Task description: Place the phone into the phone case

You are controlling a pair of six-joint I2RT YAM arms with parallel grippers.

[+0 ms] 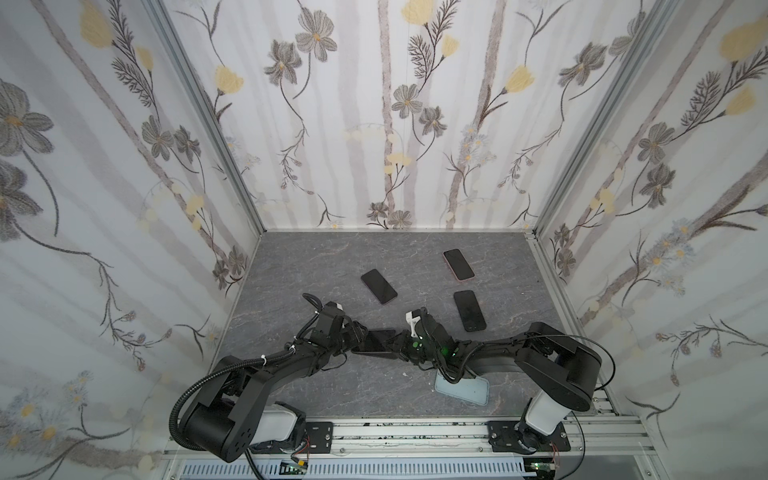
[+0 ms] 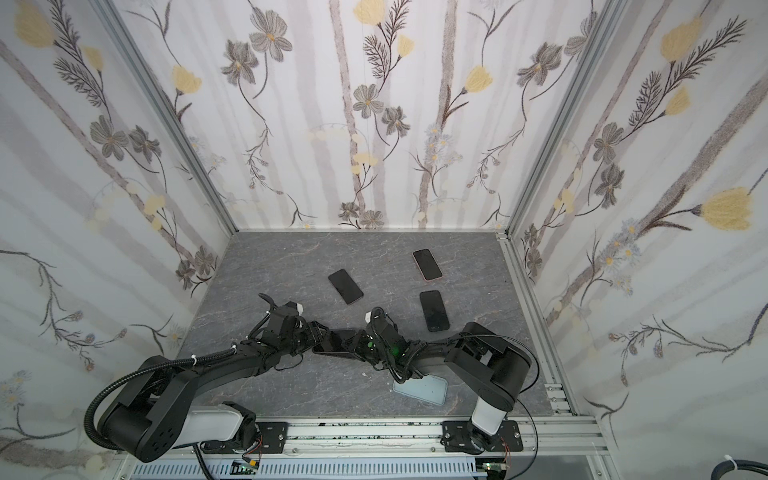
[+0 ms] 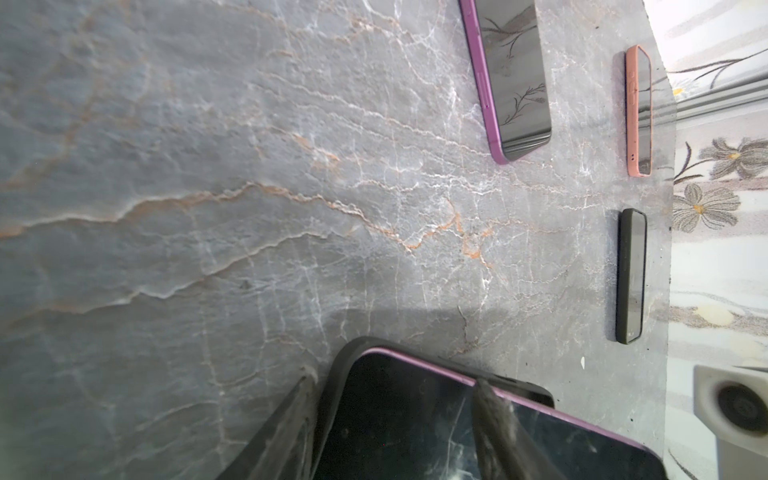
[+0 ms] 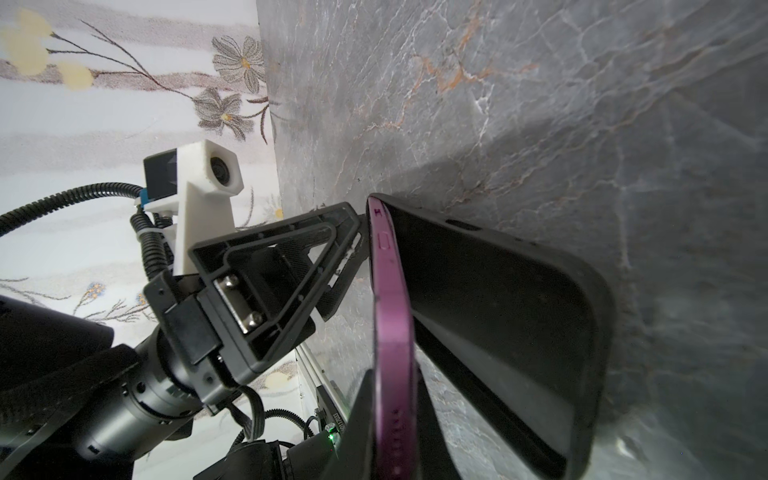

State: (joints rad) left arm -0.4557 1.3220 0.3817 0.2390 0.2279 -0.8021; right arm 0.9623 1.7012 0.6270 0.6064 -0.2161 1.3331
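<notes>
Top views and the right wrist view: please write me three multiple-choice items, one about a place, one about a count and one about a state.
1. Where is the light blue case?
A. at the front of the table, right side
B. against the back wall
C. on top of a phone

2. How many phones lie flat on the table?
A. two
B. three
C. five

3. The purple-edged phone is
A. fully seated in the black case
B. lying bare on the table
C. only partly in it

Key: 1 A, both top views show it at the near edge. 2 B, three lie apart behind the arms. 3 C, the right wrist view shows a wedge-shaped gap between phone and case.
</notes>
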